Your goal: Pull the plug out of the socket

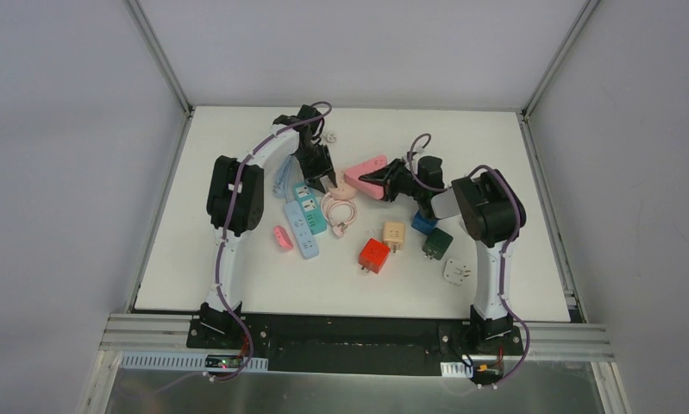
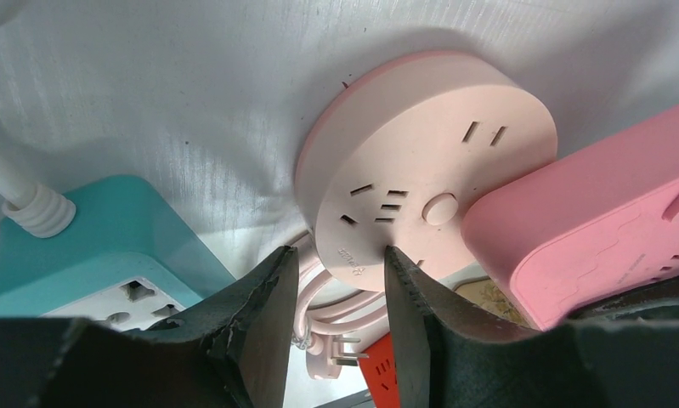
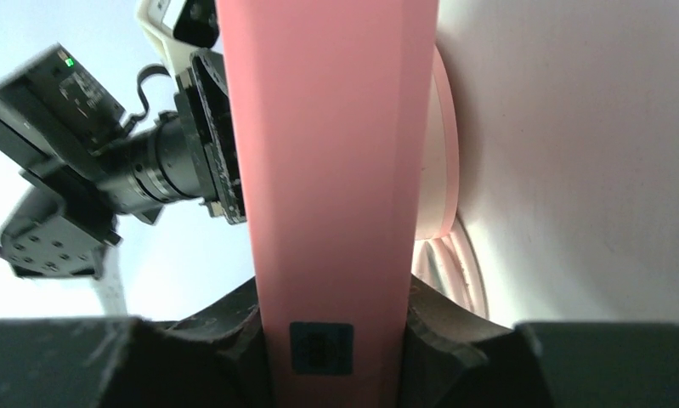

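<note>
At mid-worktop, the right fingers are clamped on the pink power strip, just beside the round pink socket. The left fingers stand partly open at that socket's rim, holding nothing.

- The round socket sits mid-surface, with the wedge-shaped strip right against its right side
- The right tool clamps that strip from the right
- The left tool hangs just left of the socket, fingers apart
- The two long strips lie side by side, nearer and leftward
- The coiled cord lies just before the socket
- The adapters cluster nearer, rightward
</note>
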Tool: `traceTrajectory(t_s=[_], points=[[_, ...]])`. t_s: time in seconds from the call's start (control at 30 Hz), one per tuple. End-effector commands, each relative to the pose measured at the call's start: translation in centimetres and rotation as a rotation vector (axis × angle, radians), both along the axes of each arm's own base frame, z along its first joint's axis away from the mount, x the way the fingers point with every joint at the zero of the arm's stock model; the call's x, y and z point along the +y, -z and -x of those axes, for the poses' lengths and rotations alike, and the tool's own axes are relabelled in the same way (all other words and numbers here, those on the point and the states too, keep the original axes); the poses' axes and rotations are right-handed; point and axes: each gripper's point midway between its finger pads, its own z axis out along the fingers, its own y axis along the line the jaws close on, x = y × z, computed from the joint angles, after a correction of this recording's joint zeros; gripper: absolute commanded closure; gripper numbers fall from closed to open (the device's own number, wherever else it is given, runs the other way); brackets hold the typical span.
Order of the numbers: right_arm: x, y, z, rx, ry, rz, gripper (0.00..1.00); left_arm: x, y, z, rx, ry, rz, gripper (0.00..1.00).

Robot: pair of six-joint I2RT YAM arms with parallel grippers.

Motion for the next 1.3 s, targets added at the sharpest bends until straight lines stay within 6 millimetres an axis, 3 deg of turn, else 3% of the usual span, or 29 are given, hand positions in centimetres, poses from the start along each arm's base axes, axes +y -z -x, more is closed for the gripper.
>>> traceTrajectory(t_s=[0.0, 0.17, 0.33, 0.5, 0.63, 0.67, 0.7, 0.77, 0.87, 0.97, 1.07, 1.13, 1.27], points=[[1.6, -5.3, -1.1, 0.081, -0.017, -0.173, 1.00, 1.4, 2.9, 2.0, 0.112, 0.002, -0.082, 0.58], [1.9, -6.4, -2.1, 0.152, 0.014, -0.170, 1.00, 1.5, 2.8, 2.0, 0.116, -0.002, -0.083, 0.58], [1.7, -6.2, -0.8, -0.117, -0.031, -0.004, 1.00, 1.5, 2.8, 1.9, 0.121, -0.005, -0.082, 0.58], [2.2, -4.5, 1.3, -0.279, -0.113, 0.111, 1.00, 1.5, 2.8, 1.8, 0.121, -0.007, -0.083, 0.58], [1.9, -3.8, 1.1, -0.231, -0.079, 0.110, 1.00, 1.5, 2.8, 1.8, 0.123, -0.008, -0.080, 0.58], [1.7, -4.0, 0.7, -0.237, -0.066, 0.093, 1.00, 1.5, 2.8, 1.8, 0.123, -0.008, -0.081, 0.57], [1.7, -5.0, 0.1, -0.101, -0.025, -0.002, 1.00, 1.5, 2.8, 1.8, 0.124, -0.008, -0.081, 0.57], [1.5, -6.8, -1.0, -0.018, 0.016, -0.112, 1.00, 1.5, 2.8, 1.8, 0.125, -0.008, -0.082, 0.57], [1.4, -8.9, -2.1, 0.032, 0.040, -0.184, 1.00, 1.6, 2.8, 1.9, 0.127, -0.008, -0.084, 0.58], [1.5, -9.6, -2.3, 0.008, 0.038, -0.172, 1.00, 1.6, 2.8, 1.8, 0.126, -0.009, -0.084, 0.58], [1.3, -7.8, -1.9, 0.034, 0.046, -0.044, 1.00, 1.7, 2.6, 1.8, 0.124, -0.011, -0.084, 0.57], [0.4, -6.1, -2.0, -0.038, 0.070, 0.079, 1.00, 1.8, 2.3, 1.5, 0.109, -0.011, -0.086, 0.57], [-1.3, -5.5, -2.2, -0.043, 0.119, 0.149, 1.00, 1.6, 0.3, 0.2, 0.031, -0.010, -0.061, 0.52]])
